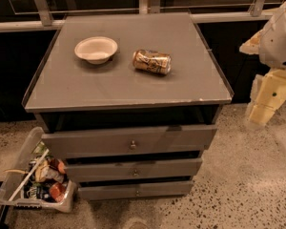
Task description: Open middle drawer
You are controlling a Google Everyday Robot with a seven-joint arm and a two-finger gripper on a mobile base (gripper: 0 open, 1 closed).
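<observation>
A grey cabinet [128,80] has three drawers stacked in its front. The middle drawer [171,168] is the mid-sized grey front with a small round metal knob [136,172], below the taller top drawer [181,138] and above the slim bottom drawer [167,190]. Dark gaps show between the fronts. My gripper [264,106], cream-coloured, hangs from the white arm [281,39] at the right edge of the view. It is to the right of the cabinet, near the height of its top, and touches nothing.
A white bowl [96,49] and a gold can [152,61] lying on its side sit on the cabinet top. A clear bin of snack packets [35,180] stands on the speckled floor at the cabinet's lower left. A dark counter and rail run behind.
</observation>
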